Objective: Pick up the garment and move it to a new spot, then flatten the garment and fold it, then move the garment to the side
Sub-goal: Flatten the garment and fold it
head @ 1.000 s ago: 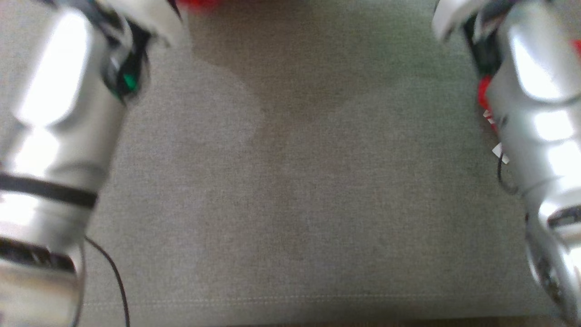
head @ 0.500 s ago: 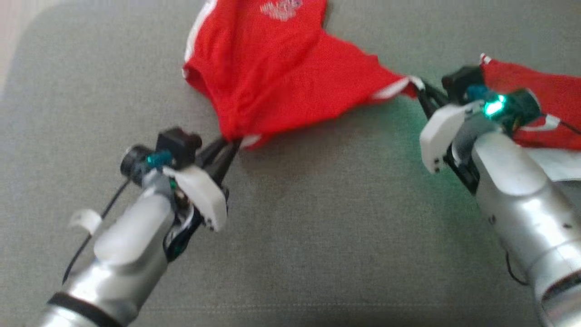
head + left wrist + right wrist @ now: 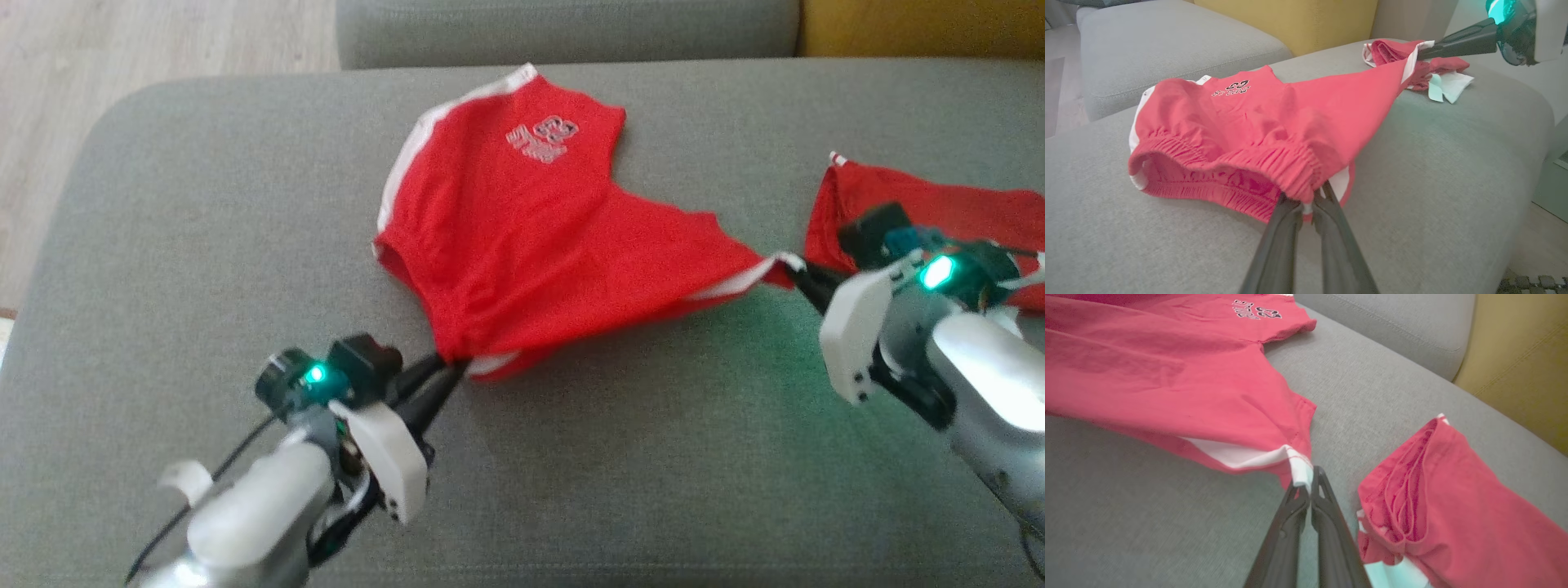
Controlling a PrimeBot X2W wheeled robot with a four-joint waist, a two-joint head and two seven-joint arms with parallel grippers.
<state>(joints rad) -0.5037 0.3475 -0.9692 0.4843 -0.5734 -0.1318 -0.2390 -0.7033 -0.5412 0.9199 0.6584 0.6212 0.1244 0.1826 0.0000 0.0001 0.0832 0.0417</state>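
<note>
Grey woven upholstery covers a broad sofa cushion (image 3: 571, 490), with pale wood floor (image 3: 163, 49) past its far left corner and a mustard-yellow backrest (image 3: 1290, 20) behind it. Near the middle of the cushion lie red shorts (image 3: 522, 245), their near edge lifted and stretched between two arms. The left pincer (image 3: 451, 371) is pressed together on the gathered waistband (image 3: 1237, 159) toward the cushion's near side. The right pincer (image 3: 796, 265) is pinched shut on a white-trimmed hem corner toward the cushion's right side.

The pick-up looks done, and this reads as the carry or the first spreading pull. The shorts are not yet flat, so smoothing, folding and setting aside all appear to remain. A second red garment (image 3: 922, 196), already folded, sits at the cushion's right end with a pale slip of paper (image 3: 1447, 85) against it.

The cloth is thin, matte and limp. It draws into a taut ridge between the two grips and sags into soft creases elsewhere. The elastic waistband is tightly ruched, a white stripe (image 3: 412, 155) runs down one side, and a printed number (image 3: 543, 137) marks the far leg.
</note>
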